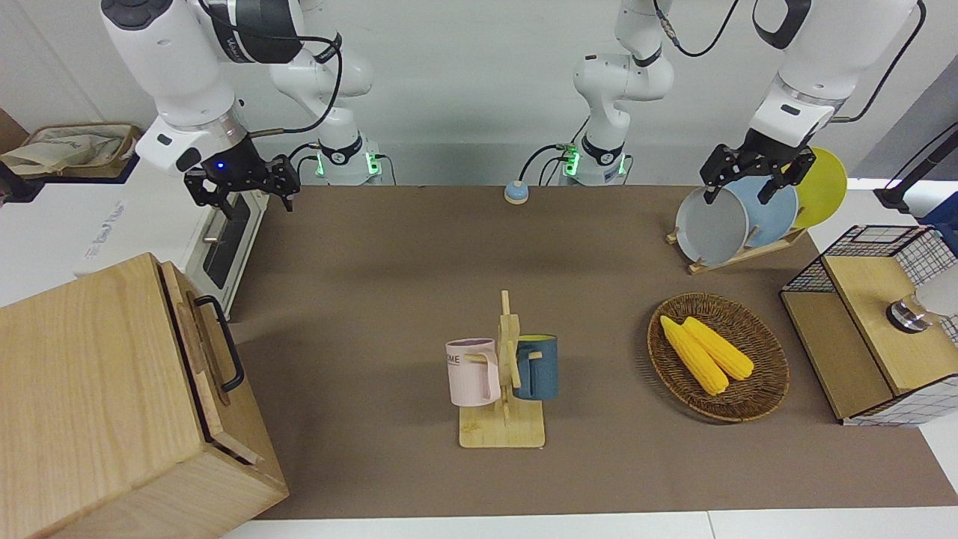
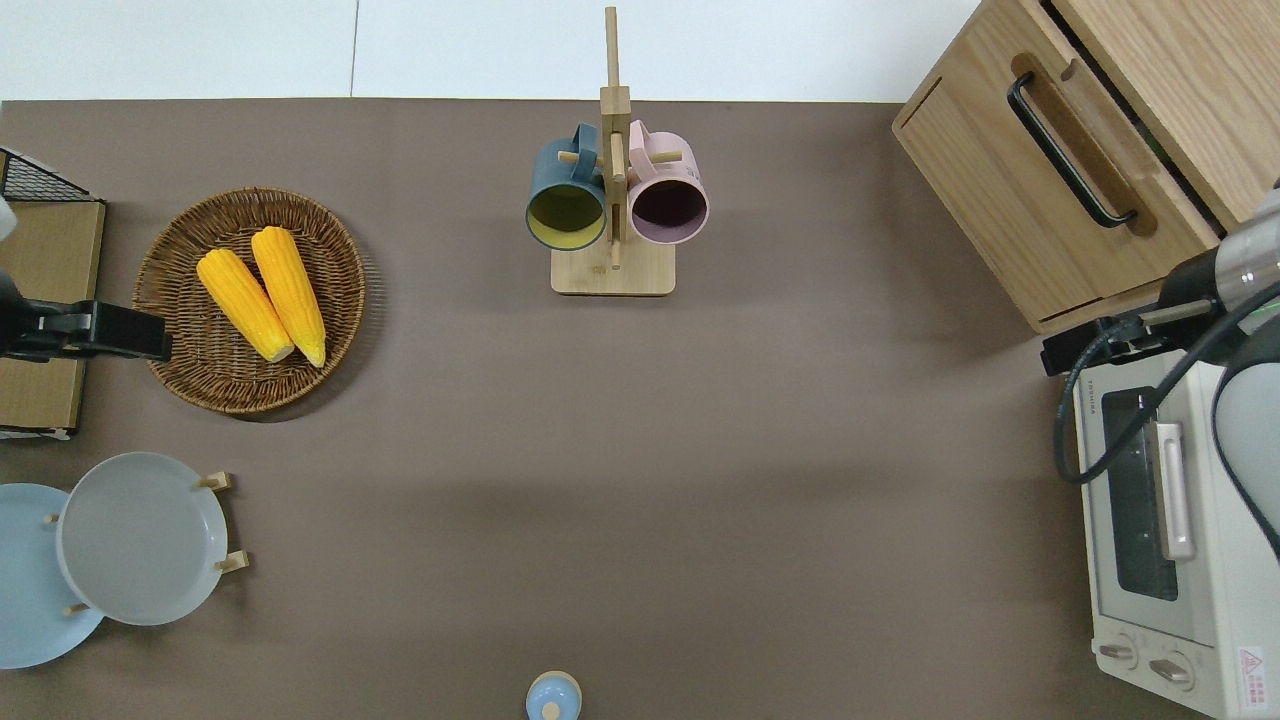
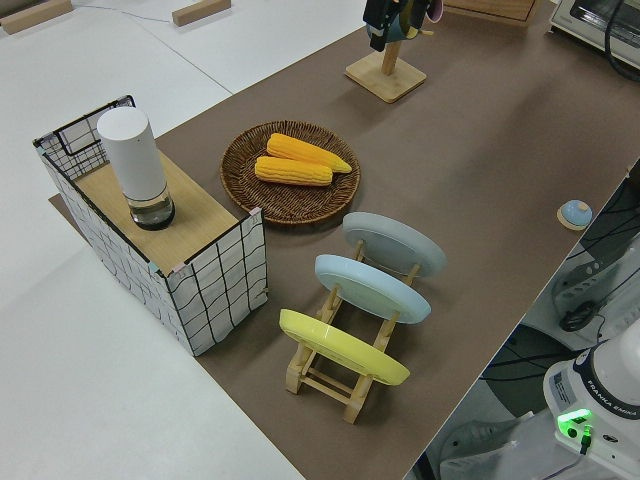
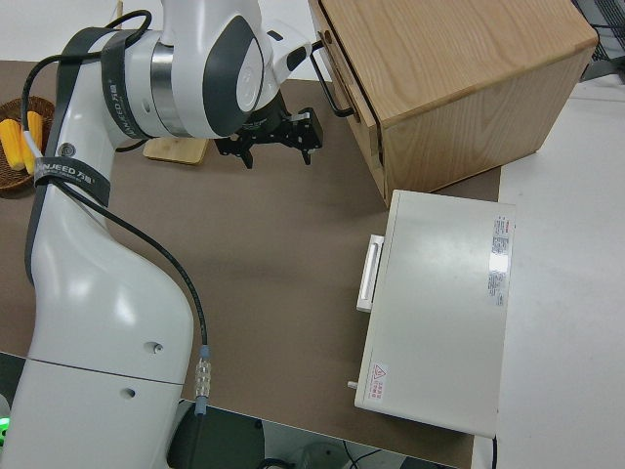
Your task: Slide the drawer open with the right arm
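Plates (image 3: 378,270): 3; mugs (image 1: 503,370): 2; corn cobs (image 2: 262,292): 2; drawer (image 1: 206,352) prob. 1.

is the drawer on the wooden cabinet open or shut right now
Shut. The drawer front sits flush with the cabinet face, and the right hand hangs open in the air, clear of the black handle.

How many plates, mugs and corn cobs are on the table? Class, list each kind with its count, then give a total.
Plates: 3 (grey, blue, yellow)
Mugs: 2 (pink, dark blue)
Corn cobs: 2 ()
Total: 7
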{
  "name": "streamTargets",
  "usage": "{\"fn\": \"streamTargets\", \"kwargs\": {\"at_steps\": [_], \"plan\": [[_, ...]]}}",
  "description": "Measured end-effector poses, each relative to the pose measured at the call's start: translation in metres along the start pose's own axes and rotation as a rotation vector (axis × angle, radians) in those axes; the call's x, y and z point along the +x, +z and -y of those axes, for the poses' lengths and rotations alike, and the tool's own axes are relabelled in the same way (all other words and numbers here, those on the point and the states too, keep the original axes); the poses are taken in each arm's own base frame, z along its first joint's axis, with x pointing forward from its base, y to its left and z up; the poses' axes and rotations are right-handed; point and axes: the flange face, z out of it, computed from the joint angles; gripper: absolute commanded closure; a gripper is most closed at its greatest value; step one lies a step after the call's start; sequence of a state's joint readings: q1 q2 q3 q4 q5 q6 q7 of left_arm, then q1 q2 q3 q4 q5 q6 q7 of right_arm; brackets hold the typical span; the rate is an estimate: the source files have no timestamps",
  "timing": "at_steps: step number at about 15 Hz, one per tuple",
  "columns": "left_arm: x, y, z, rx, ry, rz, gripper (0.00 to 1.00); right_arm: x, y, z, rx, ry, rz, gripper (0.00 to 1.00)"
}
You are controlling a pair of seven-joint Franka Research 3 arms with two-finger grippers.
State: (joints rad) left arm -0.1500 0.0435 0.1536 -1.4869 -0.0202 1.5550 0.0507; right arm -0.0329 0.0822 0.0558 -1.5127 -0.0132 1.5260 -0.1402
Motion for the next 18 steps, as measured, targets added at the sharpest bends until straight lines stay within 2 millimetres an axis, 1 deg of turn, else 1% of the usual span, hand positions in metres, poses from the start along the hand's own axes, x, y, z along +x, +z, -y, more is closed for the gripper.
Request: {"fn": "streamTargets", "kwargs": {"at_steps": [2,5,11,14,16,18], "plan": [[0.000,0.000,0.000,0.000,0.000,0.000,0.00,0.000,-0.002,-0.001,-0.007,0.001,-0.001,0.013],[0.000,0.000,0.000,0.000,0.000,0.000,0.00,-0.003,-0.011,-0.006,-0.022,0.010,-0.009,0.013],[0.000,0.000,0.000,0.000,0.000,0.000,0.00,-0.004,-0.012,-0.011,-0.029,0.017,-0.008,0.015],[0.000,0.000,0.000,0.000,0.000,0.000,0.00,-0.004,-0.013,-0.011,-0.104,0.007,0.003,0.015],[0.000,0.000,0.000,0.000,0.000,0.000,0.00,-0.003,-0.014,-0.002,-0.164,-0.017,0.008,0.013],[0.000,0.000,0.000,0.000,0.000,0.000,0.00,0.000,-0.016,0.017,-0.256,-0.055,0.012,0.013]]}}
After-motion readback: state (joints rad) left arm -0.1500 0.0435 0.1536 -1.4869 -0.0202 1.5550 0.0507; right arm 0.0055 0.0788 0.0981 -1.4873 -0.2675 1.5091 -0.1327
